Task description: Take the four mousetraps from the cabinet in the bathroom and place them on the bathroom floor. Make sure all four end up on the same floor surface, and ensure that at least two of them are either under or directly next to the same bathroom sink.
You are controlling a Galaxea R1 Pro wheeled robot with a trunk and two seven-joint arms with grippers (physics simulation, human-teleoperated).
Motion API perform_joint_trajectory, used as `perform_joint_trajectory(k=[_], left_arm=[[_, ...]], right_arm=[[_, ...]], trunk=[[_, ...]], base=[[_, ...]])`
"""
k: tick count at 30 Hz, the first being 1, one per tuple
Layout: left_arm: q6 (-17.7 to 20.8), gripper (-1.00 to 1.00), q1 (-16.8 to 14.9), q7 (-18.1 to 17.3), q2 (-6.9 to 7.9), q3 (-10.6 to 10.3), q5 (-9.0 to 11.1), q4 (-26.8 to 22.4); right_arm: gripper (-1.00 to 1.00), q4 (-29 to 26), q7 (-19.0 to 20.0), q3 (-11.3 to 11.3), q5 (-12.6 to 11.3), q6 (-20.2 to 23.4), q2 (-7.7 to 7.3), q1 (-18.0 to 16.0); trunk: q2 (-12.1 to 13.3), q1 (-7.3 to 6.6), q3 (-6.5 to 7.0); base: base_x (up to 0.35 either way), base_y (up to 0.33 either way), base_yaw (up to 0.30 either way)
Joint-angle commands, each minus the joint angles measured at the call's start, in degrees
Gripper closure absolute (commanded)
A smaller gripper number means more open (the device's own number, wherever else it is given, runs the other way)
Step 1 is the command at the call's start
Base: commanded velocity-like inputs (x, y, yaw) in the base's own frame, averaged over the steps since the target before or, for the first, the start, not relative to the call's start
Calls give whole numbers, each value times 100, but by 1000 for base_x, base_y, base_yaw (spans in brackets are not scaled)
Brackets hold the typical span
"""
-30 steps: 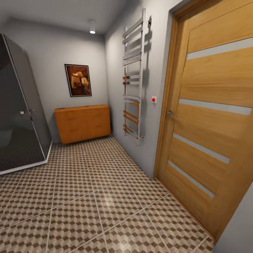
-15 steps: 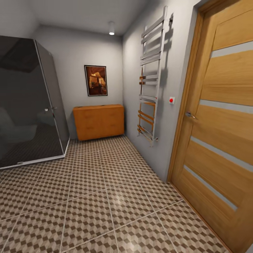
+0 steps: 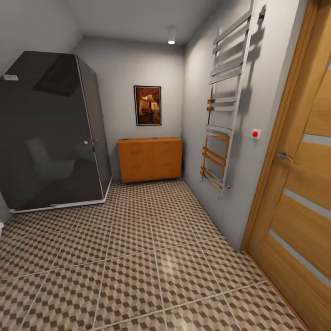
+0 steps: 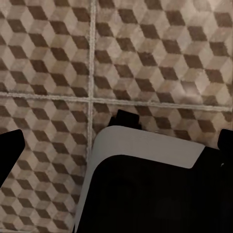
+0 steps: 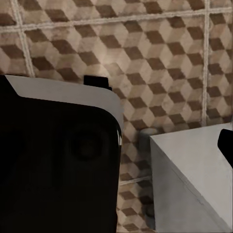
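Left fingers (image 4: 116, 141): two dark tips at opposite edges of the left wrist view, wide apart — open, nothing between them; a rounded black-and-grey part of the robot's body fills the space below them.
Right fingers: one dark tip (image 5: 225, 141) at the edge of the right wrist view, the other not seen — cannot tell whether open or closed.
Robot body, right wrist view: a black rounded part with a pale rim; beside it a grey block (image 5: 194, 174), not part of the robot, both over the tiles.
Bathroom floor (image 3: 138, 257): square tiles with a brown, beige and grey cube print, pale grout lines; under both wrists and across the whole room in the head view.
Cabinet (image 3: 149, 158): orange-brown wooden unit against the far wall, between the shower and the right-hand wall, well apart from the robot.
Mousetraps: cannot be made out — too small at this range or hidden.
Shower cabin (image 3: 50, 133): dark glass, left of the cabinet.
Framed picture (image 3: 147, 105): on the far wall, above the cabinet.
Towel rail (image 3: 225, 110): ladder type, on the right wall.
Red button (image 3: 255, 134): on the right wall, between rail and door.
Door (image 3: 305, 184): wooden with pale strips, shut, metal handle.
Ceiling lamp (image 3: 171, 37): lit.
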Motion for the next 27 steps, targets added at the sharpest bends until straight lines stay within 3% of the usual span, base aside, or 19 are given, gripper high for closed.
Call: perform_joint_trajectory(k=[1, 9, 27], left_arm=[[-10, -100, -3, 13, 0, -49, 46, 2], [3, -100, -3, 13, -4, -50, 38, -5], [52, -100, -3, 5, -5, -42, 33, -25]], right_arm=[[-100, 19, -17, 42, -28, -32, 3, -7], [-100, 19, -17, 37, -28, -28, 3, -7], [-100, 19, -17, 33, -31, -27, 3, -7]], trunk=[[-3, 3, -6], [-3, 3, -6], [-3, 3, -6]], base=[[321, 0, 278], [322, 0, 143], [324, 0, 7]])
